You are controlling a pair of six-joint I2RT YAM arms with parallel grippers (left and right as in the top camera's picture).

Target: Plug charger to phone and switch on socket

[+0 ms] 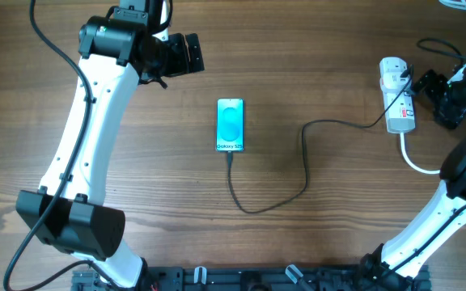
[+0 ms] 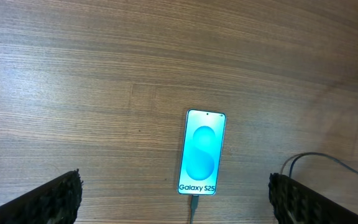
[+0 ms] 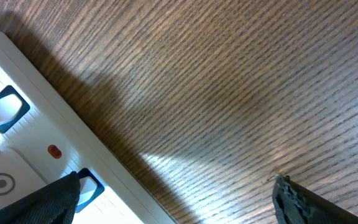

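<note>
**Cable seated, switch step in hand**

The right gripper (image 1: pixel 429 87) hangs released, its fingers spread wide with nothing between them, just beside the socket (image 1: pixel 396 95) at the far right of the counter (image 1: pixel 314 65). In its wrist view one finger (image 3: pixel 45 202) overlaps the socket's long edge. Near it are a blue-framed rocker switch (image 3: pixel 5 109) and a small red marker (image 3: pixel 53 150). I cannot tell whether that switch is on.

Further out, the charger (image 1: pixel 306 162) runs from the socket, loops across the wood and meets the lower edge of the phone (image 1: pixel 230 125). The phone lies face up mid-counter with its screen lit. The connector looks seated, so plugging seems done and switching is the step in hand. The next move likely calls for the right gripper to shift over the rocker and press down with one fingertip, without nudging the block. The left gripper (image 1: pixel 186 55), also spread and empty, hovers well apart from the phone.
</note>
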